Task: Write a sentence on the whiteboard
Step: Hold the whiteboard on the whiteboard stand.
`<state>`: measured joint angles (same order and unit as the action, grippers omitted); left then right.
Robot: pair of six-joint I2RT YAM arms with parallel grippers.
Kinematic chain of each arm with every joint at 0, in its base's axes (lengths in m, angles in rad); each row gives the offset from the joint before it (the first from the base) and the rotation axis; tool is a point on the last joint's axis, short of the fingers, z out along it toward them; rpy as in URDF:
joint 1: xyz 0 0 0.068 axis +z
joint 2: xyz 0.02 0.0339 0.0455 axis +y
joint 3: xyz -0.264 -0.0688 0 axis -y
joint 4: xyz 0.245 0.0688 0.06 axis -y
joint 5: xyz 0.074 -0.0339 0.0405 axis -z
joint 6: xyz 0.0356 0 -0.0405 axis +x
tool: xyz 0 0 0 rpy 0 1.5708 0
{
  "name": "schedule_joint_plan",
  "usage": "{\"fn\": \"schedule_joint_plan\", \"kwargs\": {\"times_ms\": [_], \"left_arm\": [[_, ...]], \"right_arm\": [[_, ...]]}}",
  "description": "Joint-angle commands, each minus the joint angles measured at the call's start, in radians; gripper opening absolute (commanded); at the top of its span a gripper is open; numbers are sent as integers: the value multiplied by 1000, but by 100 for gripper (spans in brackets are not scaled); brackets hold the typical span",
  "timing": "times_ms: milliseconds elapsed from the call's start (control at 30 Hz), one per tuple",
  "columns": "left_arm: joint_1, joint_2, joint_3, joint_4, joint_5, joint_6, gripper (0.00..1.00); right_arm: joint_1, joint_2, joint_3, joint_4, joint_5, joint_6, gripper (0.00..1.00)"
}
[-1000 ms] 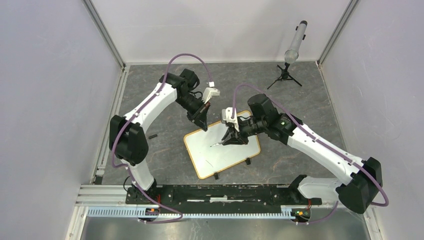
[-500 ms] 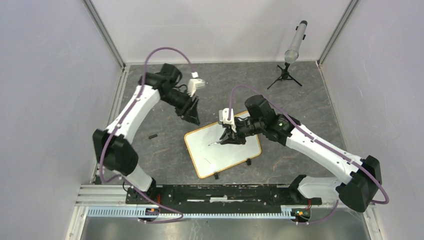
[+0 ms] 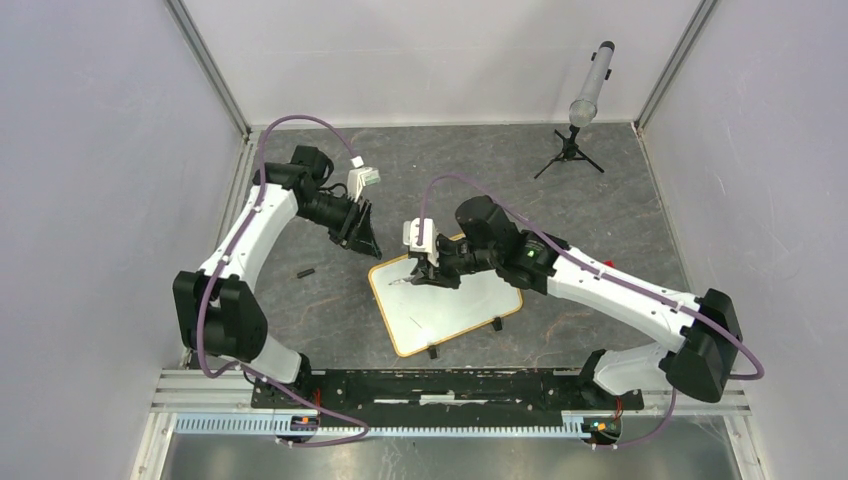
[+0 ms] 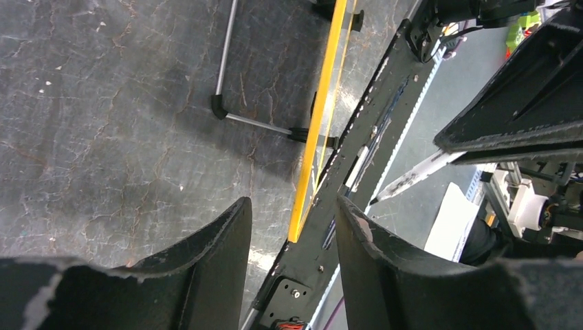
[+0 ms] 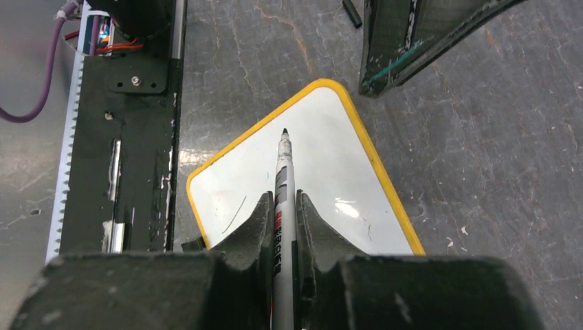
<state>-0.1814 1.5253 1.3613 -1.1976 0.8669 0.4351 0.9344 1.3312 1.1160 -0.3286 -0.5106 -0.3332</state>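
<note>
My right jaws clamp the marker (image 5: 283,172), its tip over the left corner of the whiteboard (image 3: 450,315), which stands tilted on a stand. My left jaws have parted, empty, and backed off the board. I judge writing starts unbraced.

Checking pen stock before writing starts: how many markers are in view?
1. The marker is clamped in the right gripper, its tip over the whiteboard. The small black piece left of the board looks like a cap only. Others could hide under the arms.

left pincer (image 3: 363,244) opened, off whiteboard (image 3: 452,312), marker (image 5: 284,175) shifted left
</note>
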Motion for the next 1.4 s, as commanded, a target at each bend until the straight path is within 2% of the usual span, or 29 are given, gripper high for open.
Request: {"fn": "schedule_joint_plan", "kwargs": {"times_ms": [0,500,667,900,1033,1200,1367], "left_arm": [[3,10,-7,7,83,9,53],[-25,33,-51,-10,113,31,48],[-42,38,-57,-10,101,32,39],[-46,49,-50,-10,100,30,18],[-48,52,-47,-10,93,29,10],[-47,55,-44,-10,87,39,3],[-49,52,-45,-10,83,42,2]], "right_arm": [[31,34,68,60,90,31,0],[57,66,85,69,117,55,0],[58,71,88,73,116,63,0],[63,80,89,73,117,68,0],[69,82,87,74,119,71,0],[72,82,87,74,125,72,0],[72,86,85,74,151,68,0]]}}
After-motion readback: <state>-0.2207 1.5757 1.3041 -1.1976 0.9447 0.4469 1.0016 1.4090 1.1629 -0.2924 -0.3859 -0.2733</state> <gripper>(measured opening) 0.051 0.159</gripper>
